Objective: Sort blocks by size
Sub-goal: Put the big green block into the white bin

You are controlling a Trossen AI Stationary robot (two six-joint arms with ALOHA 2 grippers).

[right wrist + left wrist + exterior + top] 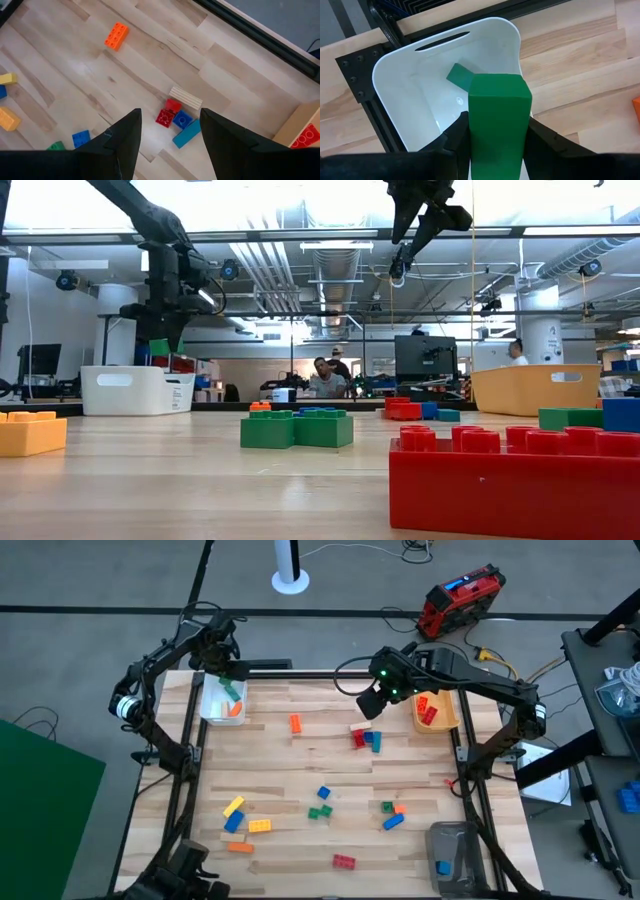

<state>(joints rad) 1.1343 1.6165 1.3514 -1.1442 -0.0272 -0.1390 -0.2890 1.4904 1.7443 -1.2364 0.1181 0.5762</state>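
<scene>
The left gripper (pixel 495 135) is squeezing a green block (pixel 497 112) tight, right above the white bin (pixel 405 75) at the upper left of the high view. To do this well, it should be opening only while the block is over the middle — not the rim. The right gripper (pixel 170 135) is hanging wide open and empty over the red and blue blocks (pixel 175 119) — mid-table.

No text, label, brand, number or sign can be read in any view.
</scene>
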